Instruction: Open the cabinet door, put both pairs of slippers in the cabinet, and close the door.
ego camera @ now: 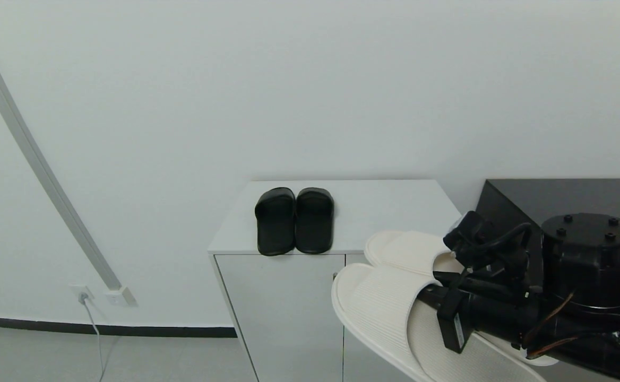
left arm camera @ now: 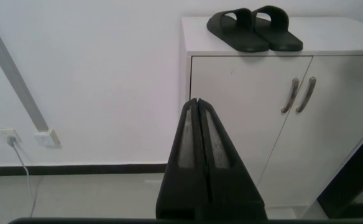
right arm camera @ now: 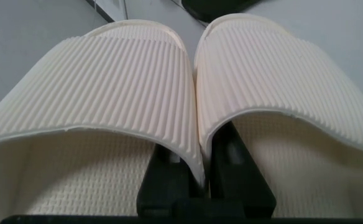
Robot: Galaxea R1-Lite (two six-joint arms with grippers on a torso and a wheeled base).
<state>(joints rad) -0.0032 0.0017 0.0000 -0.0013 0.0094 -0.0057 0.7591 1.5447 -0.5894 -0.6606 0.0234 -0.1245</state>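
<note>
Nearest, the right gripper [right arm camera: 200,180] is clamped on the white slippers [right arm camera: 125,81]. Its two fingers reach into the openings and pinch the pair's adjoining inner walls, so both shoes hang from one grasp, side by side, uppers facing up. Head view puts this load low on the robot's right, toes leading, with the long axis running from the wrist toward the cabinet [ego camera: 283,302] and overlapping the right door's front. Left gripper [left arm camera: 197,106] is empty, fingers pressed flat together, held out before the cabinet and well apart from it, pointing at the left door. Beyond it both doors are shut; the two door handles [left arm camera: 298,94] stand upright, just beside each other at the centre seam. Farther, on the cabinet top near its front edge, the black slippers [ego camera: 295,220] sit as a pair, touching, toes toward the wall. Judgement: door-opening not yet done, nothing stowed. The coming move turns on the handles. They lie ahead of the free left gripper while the right is loaded, so the left arm looks the one to pull, and it would need to unclench first. Risk: the white pair slipping from its thin pinch.
</note>
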